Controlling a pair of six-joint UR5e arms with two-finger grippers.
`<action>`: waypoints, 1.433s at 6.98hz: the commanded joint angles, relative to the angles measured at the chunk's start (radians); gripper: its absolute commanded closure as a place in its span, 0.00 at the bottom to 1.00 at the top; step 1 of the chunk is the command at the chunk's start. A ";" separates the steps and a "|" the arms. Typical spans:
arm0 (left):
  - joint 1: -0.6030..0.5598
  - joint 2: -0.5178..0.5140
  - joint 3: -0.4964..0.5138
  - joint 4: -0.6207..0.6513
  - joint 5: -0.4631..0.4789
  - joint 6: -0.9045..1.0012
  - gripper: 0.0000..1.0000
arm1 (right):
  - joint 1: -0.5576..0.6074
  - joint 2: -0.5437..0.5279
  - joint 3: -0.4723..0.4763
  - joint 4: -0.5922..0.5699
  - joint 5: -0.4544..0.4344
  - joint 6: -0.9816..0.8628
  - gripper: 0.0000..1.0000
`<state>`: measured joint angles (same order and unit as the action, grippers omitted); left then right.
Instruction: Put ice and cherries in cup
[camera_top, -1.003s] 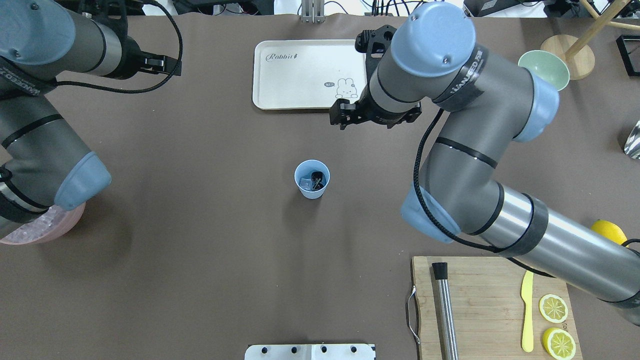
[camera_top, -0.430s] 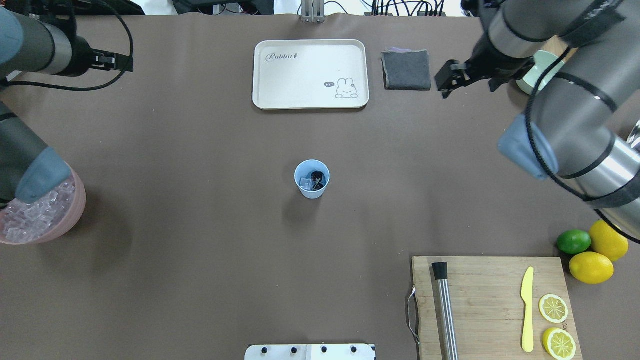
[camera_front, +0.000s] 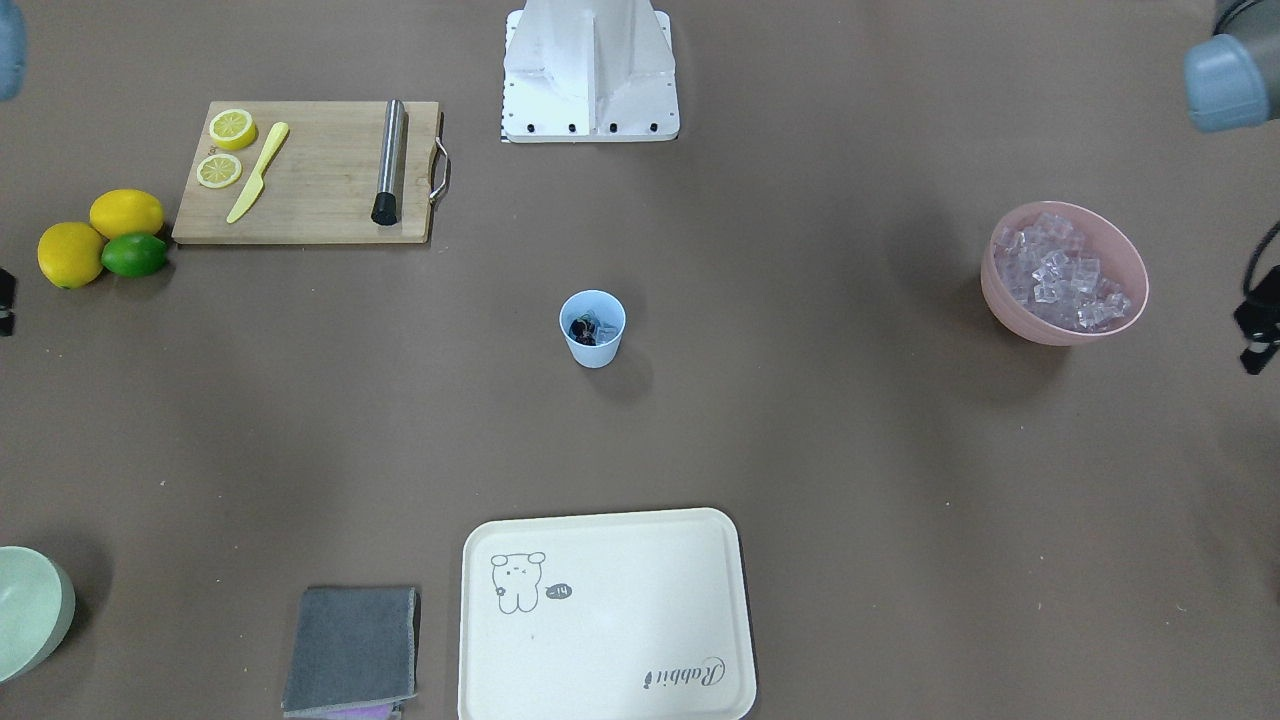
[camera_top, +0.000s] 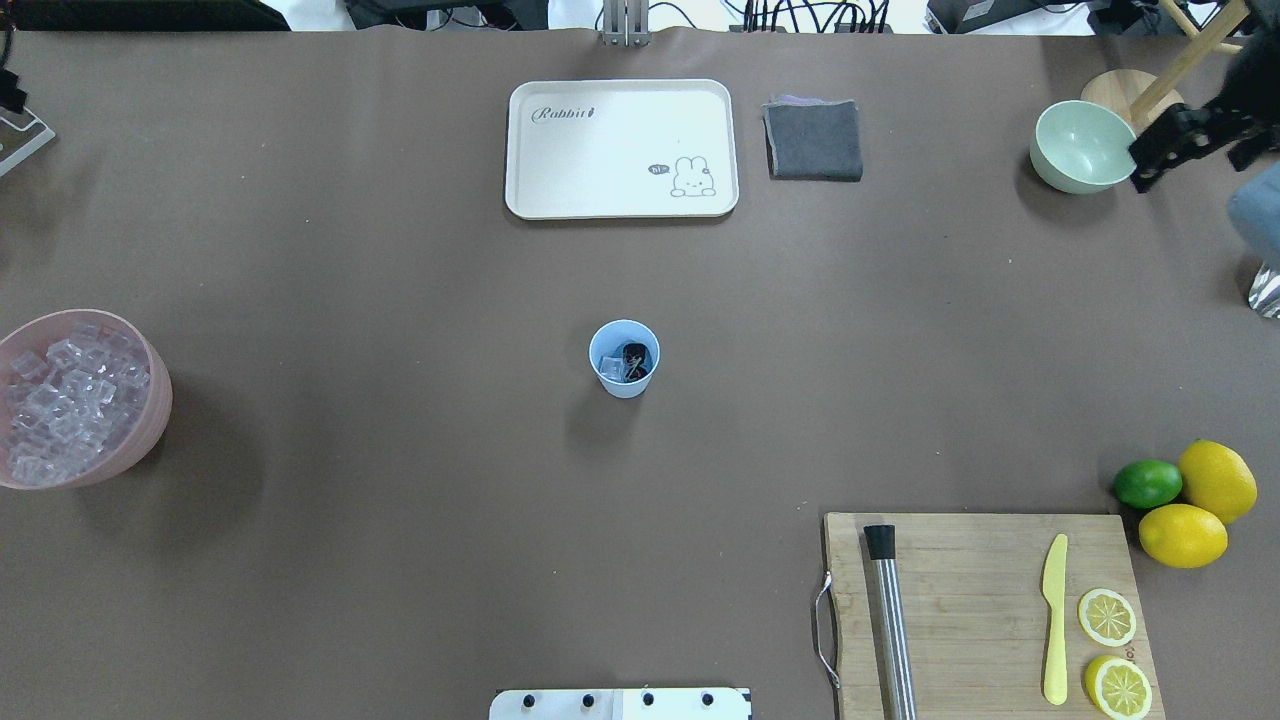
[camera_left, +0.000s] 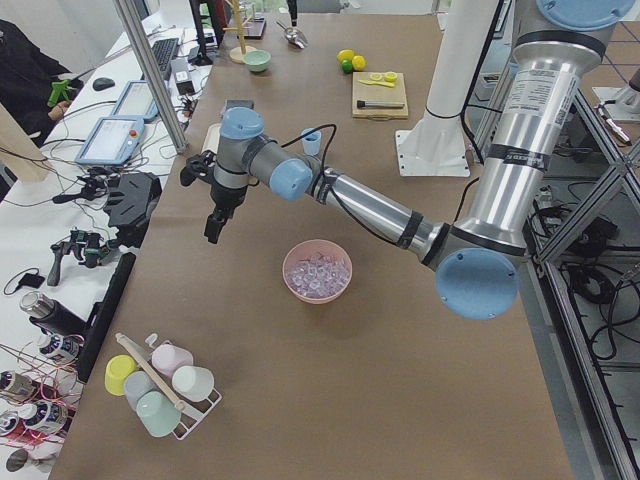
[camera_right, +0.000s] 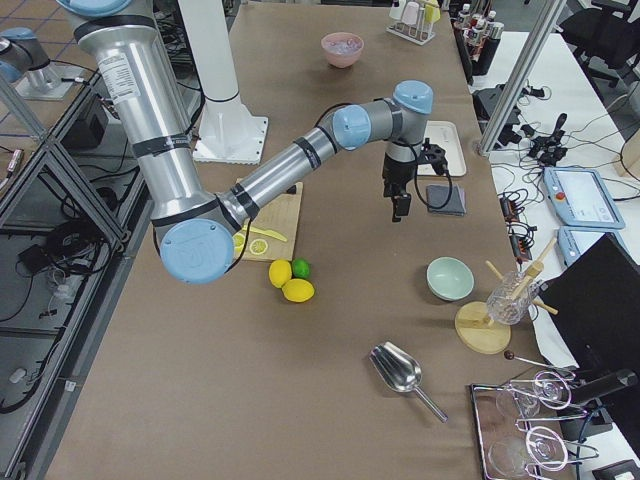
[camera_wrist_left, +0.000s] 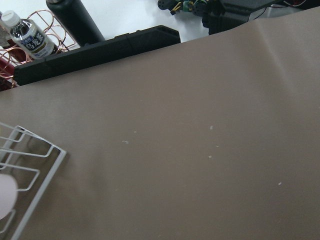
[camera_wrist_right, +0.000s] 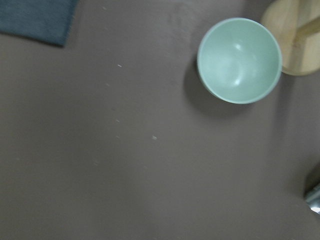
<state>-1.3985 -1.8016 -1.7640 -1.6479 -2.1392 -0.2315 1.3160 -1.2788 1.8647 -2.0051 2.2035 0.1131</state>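
**Table layout at the recorded moment.** The light blue cup (camera_top: 624, 358) stood upright at the table's centre, well apart from everything else. Inside it lay the dark cherries (camera_top: 635, 354), touching a few cubes of ice (camera_top: 611, 369). More ice filled the pink bowl (camera_top: 158, 415) at the left edge. The left gripper (camera_left: 212, 232) hung over the far left border of the table, beyond that bowl. The right gripper (camera_right: 400, 208) hung at the far right, just beside the pale green bowl (camera_top: 1080, 150). Both pairs of jaws held nothing, though how wide either stood could not be told. A cream rabbit tray (camera_top: 600, 160) and a grey cloth (camera_top: 813, 140) lay on the far side.
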 joint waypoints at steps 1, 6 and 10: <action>-0.100 0.118 0.026 0.042 -0.100 0.191 0.02 | 0.196 -0.103 -0.132 -0.054 0.096 -0.358 0.00; -0.214 0.201 0.115 -0.033 -0.168 0.230 0.02 | 0.292 -0.338 -0.157 0.186 0.128 -0.432 0.00; -0.231 0.231 0.116 -0.033 -0.176 0.230 0.02 | 0.292 -0.327 -0.150 0.199 0.125 -0.359 0.00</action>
<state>-1.6267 -1.5740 -1.6508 -1.6812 -2.3156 -0.0016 1.6072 -1.6014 1.7136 -1.8129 2.3287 -0.2441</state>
